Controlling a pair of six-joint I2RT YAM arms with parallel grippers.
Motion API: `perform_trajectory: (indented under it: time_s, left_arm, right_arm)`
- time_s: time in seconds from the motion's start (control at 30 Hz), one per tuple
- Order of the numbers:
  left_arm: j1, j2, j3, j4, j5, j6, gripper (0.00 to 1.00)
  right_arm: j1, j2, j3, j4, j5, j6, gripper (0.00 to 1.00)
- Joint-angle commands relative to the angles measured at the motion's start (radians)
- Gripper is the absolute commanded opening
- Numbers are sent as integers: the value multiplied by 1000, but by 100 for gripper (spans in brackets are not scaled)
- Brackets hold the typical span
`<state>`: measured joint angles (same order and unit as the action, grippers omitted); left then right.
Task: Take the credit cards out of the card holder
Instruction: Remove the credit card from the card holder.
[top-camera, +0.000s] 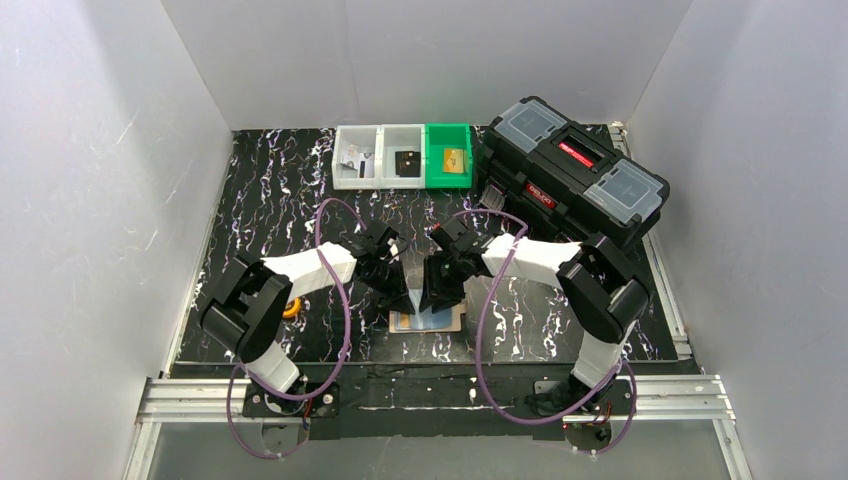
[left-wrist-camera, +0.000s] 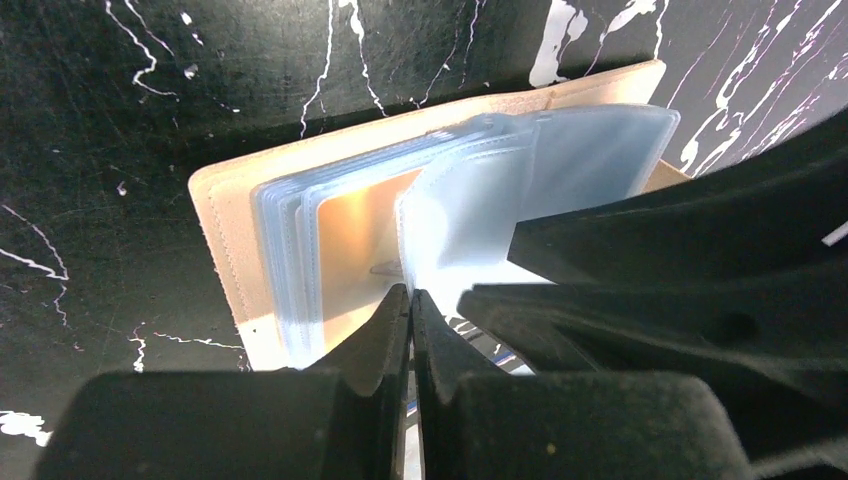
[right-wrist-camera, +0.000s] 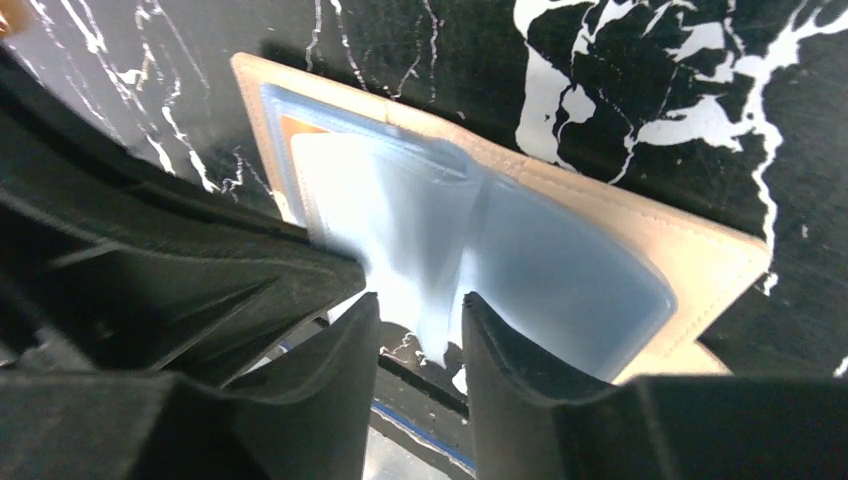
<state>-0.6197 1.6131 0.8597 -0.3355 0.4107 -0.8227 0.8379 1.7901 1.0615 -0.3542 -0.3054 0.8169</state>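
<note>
Desk: a black, white-veined marble-look desk (top-camera: 260, 200) carries everything, with both arms reaching to its near centre, where the work is.
Toolbox: a large black plastic toolbox (top-camera: 575, 170) with a red label sits at the far right, well apart from the work.
Bins: a row of three small plastic bins (top-camera: 403, 155), two white and one green, stands at the far centre. I judge they may be where the cards go.
Card holder: the cream-beige folding card holder (left-wrist-camera: 222, 230) lies opened flat on the desk at the near centre, between the two pincers, so its inner pages can be fanned.
Left pincer: the left pincer (left-wrist-camera: 410, 305) is clenched on the near edge of one page and holds it upright, likely to expose the pocket behind.
Right pincer: the right pincer (right-wrist-camera: 420, 300) is released, its jaws standing apart on either side of a raised page. Contact cannot be told.
Sleeve leaf: the lifted clear, bluish plastic sleeve leaf (left-wrist-camera: 450, 230) stands up from the stack.
Credit card: a tan-gold rectangular credit card (left-wrist-camera: 350, 240) lies inside a flat sleeve on the left half, not yet out. A pale blue one cannot be told from the sleeves.
</note>
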Motion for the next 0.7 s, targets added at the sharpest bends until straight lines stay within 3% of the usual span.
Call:
perform_trajectory:
  time_s: [0.0,0.17,0.43,0.67]
  left_arm:
    - [-8,-22,17,-1,-4,-6,0]
    - [-17,-33,28,1,7,-5,0]
    - [-39,-60,46,43,32,-11,30]
    - [-66,-20,92,67,41,-27,38]
  right_arm:
    - [-3,-75,63,-72,28,-21,48]
    - [-3,-127,103,-150,78,-30,61]
    - [-11,-233,128,-286,218,-45,66]
    - [-18,-334,93,-358,300,-29,68]
